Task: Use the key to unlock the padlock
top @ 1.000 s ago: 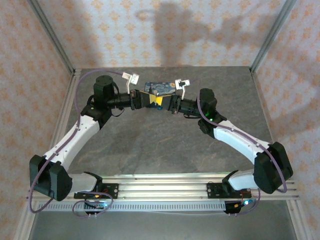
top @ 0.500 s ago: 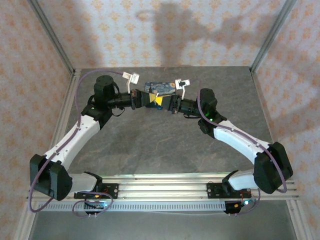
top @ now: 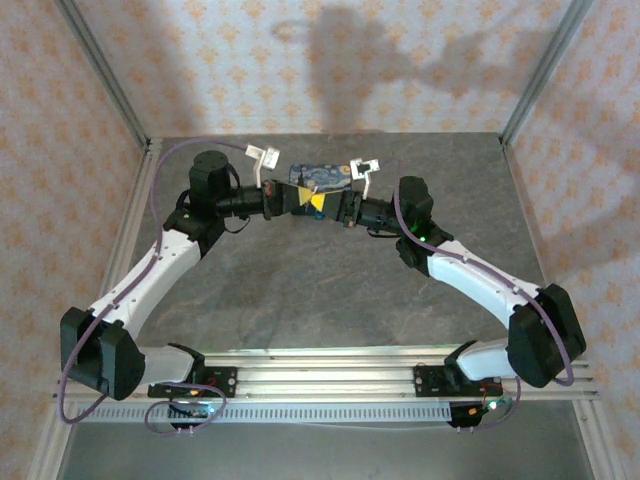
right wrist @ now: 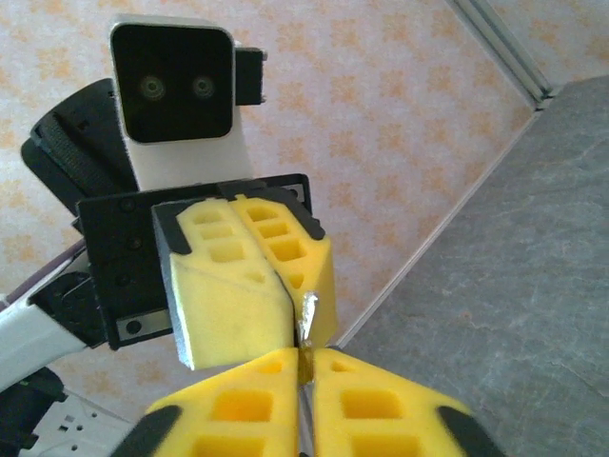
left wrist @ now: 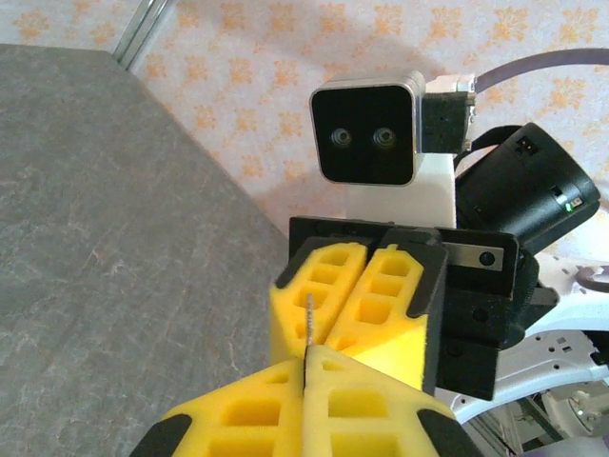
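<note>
My left gripper (left wrist: pixel 306 376) is shut on the key (left wrist: pixel 310 322), a thin silvery strip seen edge-on that sticks out of the seam between the yellow pads. It reaches the pads of my right gripper (left wrist: pixel 366 286), which faces it tip to tip. In the right wrist view my right gripper (right wrist: pixel 306 367) is opening around a small silvery metal piece (right wrist: pixel 308 312) that looks like the padlock's shackle. The blue body hangs just below the fingertips. That piece touches the tip of the left fingers (right wrist: pixel 304 276). From above, both grippers meet at mid-table (top: pixel 310 200).
The Starry-Night-print tin box (top: pixel 322 176) stands just behind the meeting fingertips. Grey table (top: pixel 300 290) stretches toward the arm bases. Patterned walls and metal frame posts (top: pixel 100 70) close in the back and sides.
The two grippers stay tip to tip at the same spot. The left gripper has closed, little else differs.
</note>
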